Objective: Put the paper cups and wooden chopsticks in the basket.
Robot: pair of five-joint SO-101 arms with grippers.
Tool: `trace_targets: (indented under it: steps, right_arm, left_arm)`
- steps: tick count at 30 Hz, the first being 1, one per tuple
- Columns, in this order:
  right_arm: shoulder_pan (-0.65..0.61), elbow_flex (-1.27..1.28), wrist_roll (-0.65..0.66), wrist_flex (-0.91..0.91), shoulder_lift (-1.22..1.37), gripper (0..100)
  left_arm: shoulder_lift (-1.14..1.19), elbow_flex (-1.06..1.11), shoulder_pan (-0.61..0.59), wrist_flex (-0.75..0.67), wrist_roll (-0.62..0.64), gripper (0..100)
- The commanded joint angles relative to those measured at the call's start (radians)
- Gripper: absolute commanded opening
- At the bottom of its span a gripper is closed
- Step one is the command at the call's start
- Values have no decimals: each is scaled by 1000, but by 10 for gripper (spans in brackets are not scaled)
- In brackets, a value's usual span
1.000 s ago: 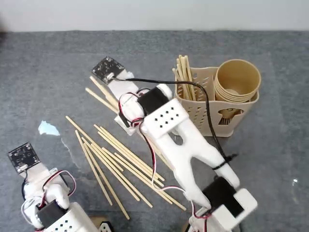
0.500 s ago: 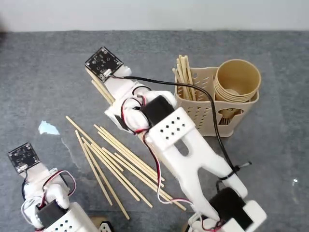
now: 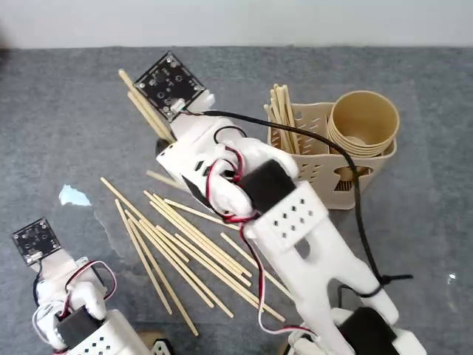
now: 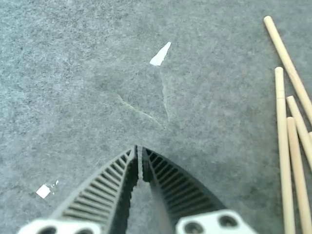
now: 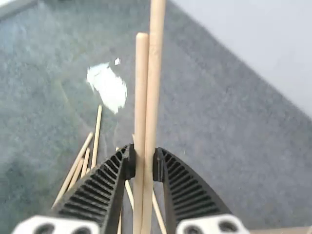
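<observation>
- Gripping two wooden chopsticks, the right gripper [image 5: 143, 155] has its jaws clamped on the held chopsticks [image 5: 155, 73], which lie side by side between them.
- In the high view, the held chopsticks [image 3: 137, 95] jut toward 11 o'clock from under the right arm's wrist, clear of the grey mat [image 3: 74, 111].
- Left gripper [image 4: 139, 152]: jaws pressed together with nothing between them, over bare mat. The left arm [image 3: 66, 310] sits at 8 o'clock in the high view.
- Basket [image 3: 314, 177]: stands at 2 o'clock from the table's centre.
- Paper cups [image 3: 363, 122]: stacked upright in the basket's 3 o'clock compartment.
- Basket chopsticks [image 3: 283, 118]: a bundle standing on end in the 9 o'clock compartment.
- Loose chopsticks [image 3: 185, 248]: fanned flat on the mat at 7 o'clock from centre, between the two arms.
- Paper scrap [image 3: 74, 197]: on the mat at 9 o'clock, near the outer ends of the loose chopsticks.
</observation>
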Motion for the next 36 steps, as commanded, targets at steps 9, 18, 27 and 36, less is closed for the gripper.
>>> trace_targets:
  steps: [9, 18, 27, 36]
  right_arm:
    - [74, -9, 2, -2, -266, 9]
    - [298, -8, 2, 110, -415, 9]
    - [418, 12, -8, -137, -427, 9]
    - [530, 371, -6, -549, -438, 9]
  left_arm:
    - [-11, -4, 5, -20, -11, 13]
    - [-11, -4, 5, -20, -11, 13]
    - [-11, -4, 5, -20, -11, 13]
    - [-11, -2, 5, -20, -11, 13]
